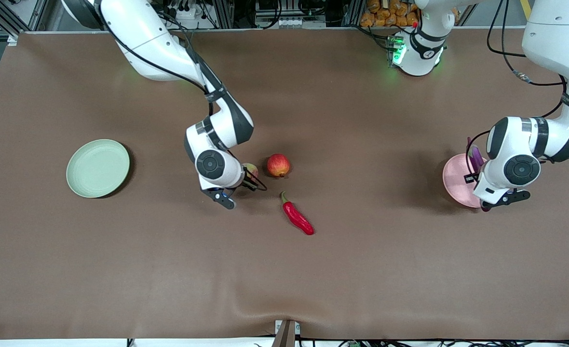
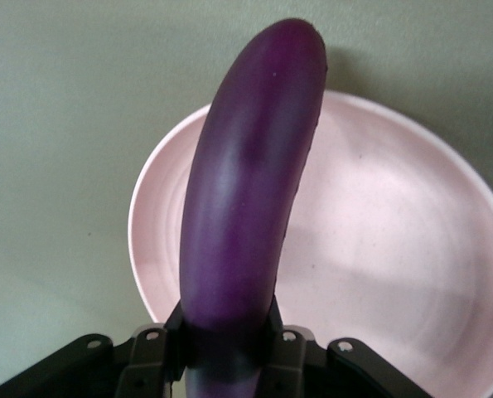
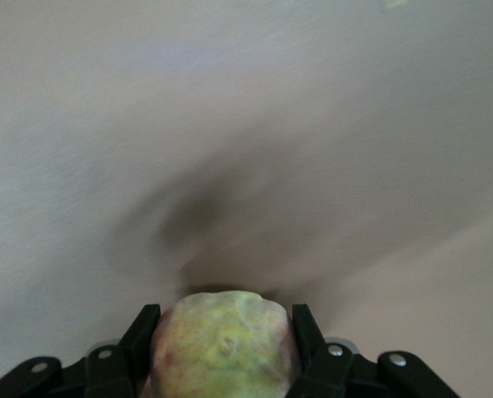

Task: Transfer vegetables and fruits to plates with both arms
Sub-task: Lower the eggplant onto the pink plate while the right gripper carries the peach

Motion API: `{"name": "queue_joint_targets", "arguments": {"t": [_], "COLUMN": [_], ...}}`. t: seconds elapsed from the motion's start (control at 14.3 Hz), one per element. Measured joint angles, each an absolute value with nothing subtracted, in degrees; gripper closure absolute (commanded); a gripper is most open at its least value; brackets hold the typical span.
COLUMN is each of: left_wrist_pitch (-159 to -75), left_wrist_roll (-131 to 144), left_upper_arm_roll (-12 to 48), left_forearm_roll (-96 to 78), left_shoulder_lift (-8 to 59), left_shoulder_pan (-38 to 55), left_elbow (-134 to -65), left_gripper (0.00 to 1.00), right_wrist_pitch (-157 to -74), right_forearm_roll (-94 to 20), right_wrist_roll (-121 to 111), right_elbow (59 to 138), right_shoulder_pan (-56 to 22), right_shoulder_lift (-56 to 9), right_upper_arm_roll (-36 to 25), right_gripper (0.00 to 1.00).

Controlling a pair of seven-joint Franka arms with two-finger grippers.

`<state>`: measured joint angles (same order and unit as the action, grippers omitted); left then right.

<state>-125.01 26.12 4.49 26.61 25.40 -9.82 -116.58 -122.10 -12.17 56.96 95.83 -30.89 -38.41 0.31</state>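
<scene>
My left gripper (image 1: 477, 171) is shut on the purple eggplant (image 2: 246, 191) and holds it over the pale pink plate (image 2: 395, 249) at the left arm's end of the table; the eggplant (image 1: 475, 156) and the plate (image 1: 455, 185) also show in the front view. My right gripper (image 1: 251, 179) is shut on the yellowish-pink peach (image 3: 223, 344), low over the table's middle; the peach (image 1: 251, 168) peeks out beside the wrist. The red-orange pomegranate (image 1: 278, 165) lies just beside it. The red chili pepper (image 1: 297, 218) lies nearer the front camera. The pale green plate (image 1: 98, 168) is at the right arm's end.
The brown table cloth (image 1: 284, 279) has a raised wrinkle near the front edge. Cables and a box of orange items (image 1: 390, 13) sit past the table edge by the left arm's base.
</scene>
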Motion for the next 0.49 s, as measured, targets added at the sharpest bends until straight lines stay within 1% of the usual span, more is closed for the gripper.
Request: {"name": "queue_joint_targets", "arguments": {"t": [0.07,0.14,0.28,0.35,0.42,0.49], "left_wrist_pitch": [-125.6,-125.8,-125.9,-125.9,-126.0,-126.0], "left_wrist_roll": [26.2,26.2,26.2,26.2,26.2,26.2], "left_upper_arm_roll": [4.4,4.3,4.3,4.3,4.3,4.3], "left_forearm_roll": [26.7,27.0,28.1,28.3,28.3,28.4], "left_shoulder_lift": [25.6,25.6,25.6,25.6,25.6,25.6], "left_shoulder_pan": [-9.9,-10.1,-10.8,-11.3,-11.7,-12.0], "left_elbow": [-116.5,-116.4,-116.3,-116.3,-116.3,-116.3], "left_gripper": [0.64,0.59,0.47,0.29,0.05,0.00], "right_wrist_pitch": [-117.3,-112.4,-103.1,-98.6,-95.0,-92.7], "right_forearm_roll": [-12.2,-12.1,-11.9,-11.1,-9.2,-6.2], "right_wrist_roll": [54.9,51.6,44.4,39.9,34.7,28.5], "right_elbow": [95.1,94.5,93.9,93.9,94.1,94.8], "right_shoulder_pan": [-29.4,-27.3,-21.9,-18.6,-14.9,-11.1], "right_shoulder_lift": [-37.1,-35.3,-30.8,-28.4,-26.3,-24.6], "right_upper_arm_roll": [0.0,-0.2,-0.5,-0.6,-0.7,-0.7], "right_gripper": [1.00,1.00,1.00,1.00,1.00,1.00]}}
